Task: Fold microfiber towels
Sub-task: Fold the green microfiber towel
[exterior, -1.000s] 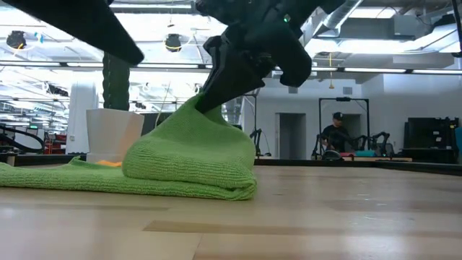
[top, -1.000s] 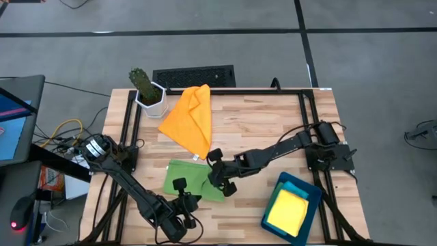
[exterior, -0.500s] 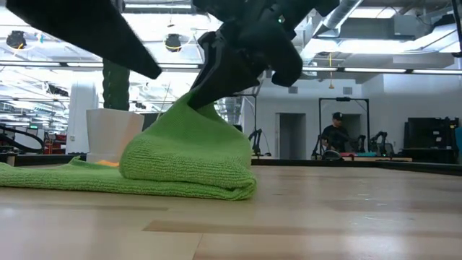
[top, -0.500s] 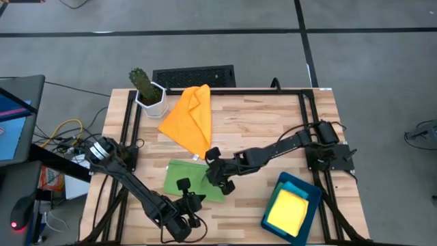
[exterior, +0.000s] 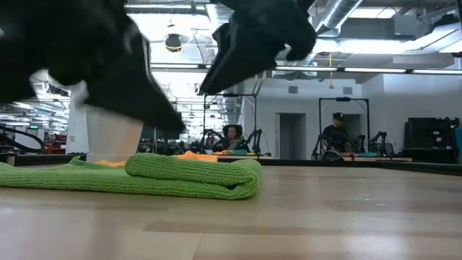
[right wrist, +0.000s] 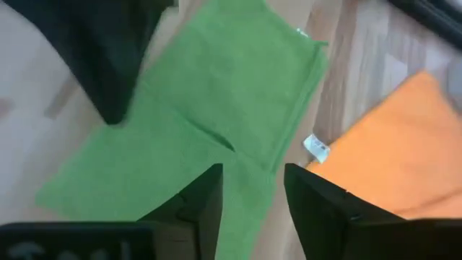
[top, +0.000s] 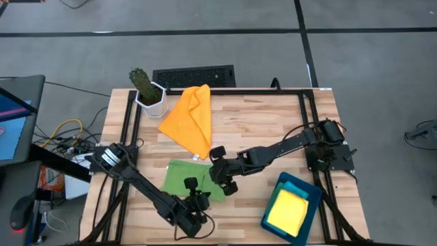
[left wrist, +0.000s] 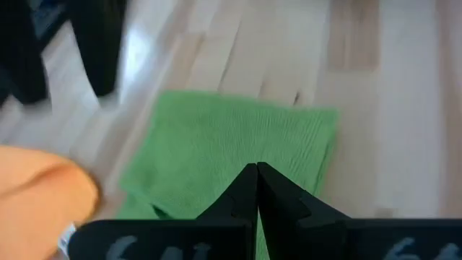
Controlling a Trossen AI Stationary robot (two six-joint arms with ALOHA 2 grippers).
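Since a second ago your right gripper [top: 220,179] has let go of the green towel [top: 186,179], and the raised fold has dropped flat, as the low view shows. Among the towels you can see are one green, lying folded on the table [top: 259,123] near its front edge; one orange towel [top: 191,117], crumpled behind it and close to it; and one yellow towel [top: 287,210] inside the teal tray [top: 310,193] at the front right. The right gripper hangs just above the green towel's right edge with its fingers [right wrist: 198,202] parted and nothing between them. Its arm reaches low across the table from the right side. Your left gripper [top: 196,202] is closed and empty, at the towel's front edge, its arm stretched along the front.
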